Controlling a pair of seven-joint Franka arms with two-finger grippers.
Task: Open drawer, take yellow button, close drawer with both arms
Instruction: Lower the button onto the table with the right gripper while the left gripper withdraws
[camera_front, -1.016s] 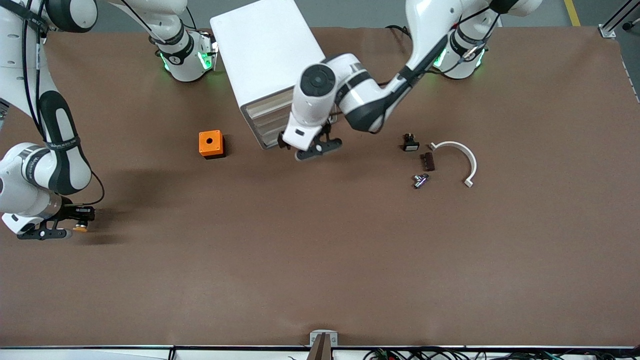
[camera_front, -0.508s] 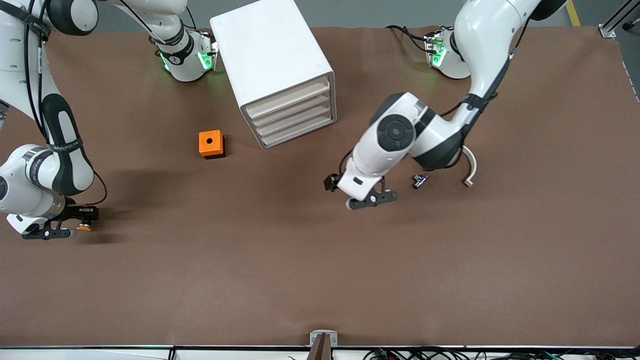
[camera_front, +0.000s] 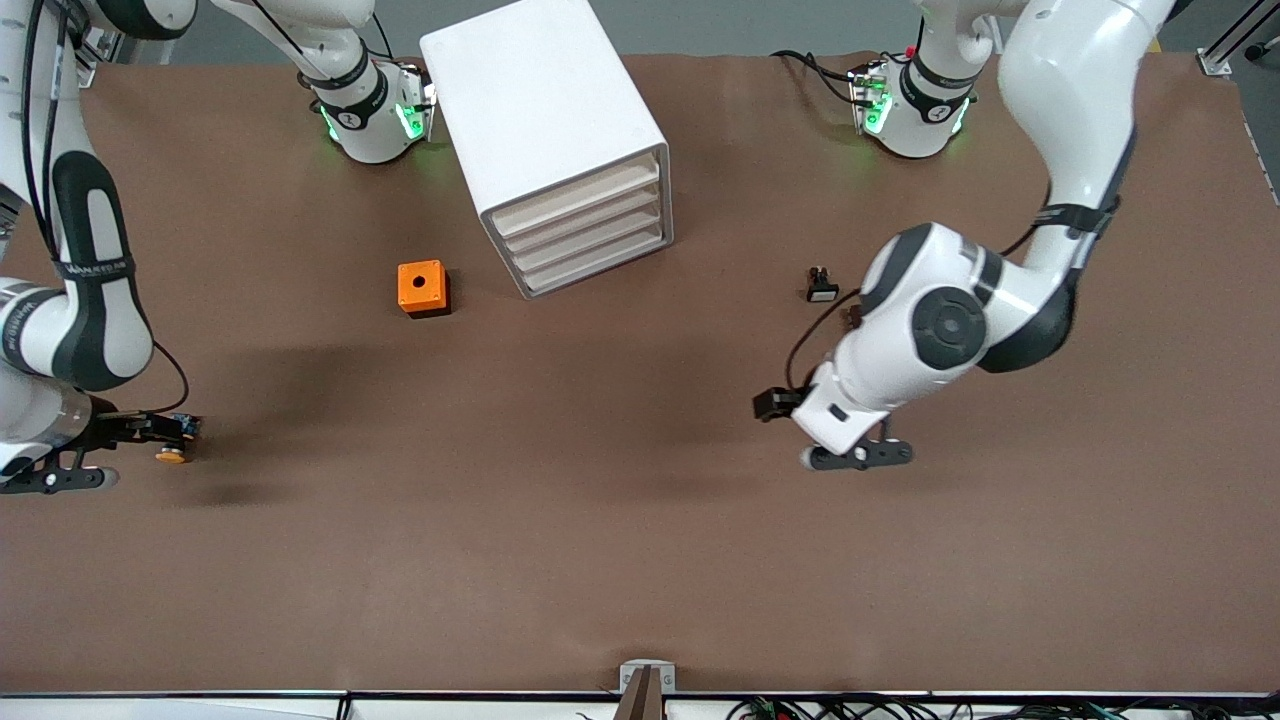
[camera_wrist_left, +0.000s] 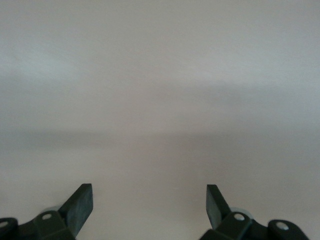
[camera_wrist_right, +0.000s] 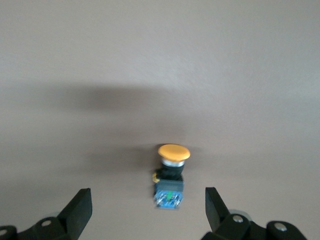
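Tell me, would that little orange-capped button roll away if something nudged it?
Probably a little: the button lies on its side on the table, and its round cap is wider than its body, so it would likely curve, not run off. It looks rigid and light.

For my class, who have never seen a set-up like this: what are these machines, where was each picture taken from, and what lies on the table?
Two white robot arms work at a brown table. One picture looks down from above; the other two come from cameras on each arm's wrist. The right gripper is open, with the button lying free on the table between its fingers. The left gripper is open over bare table, holding nothing. Also there: a white cabinet with all its drawers shut, an orange cube and a small black part.
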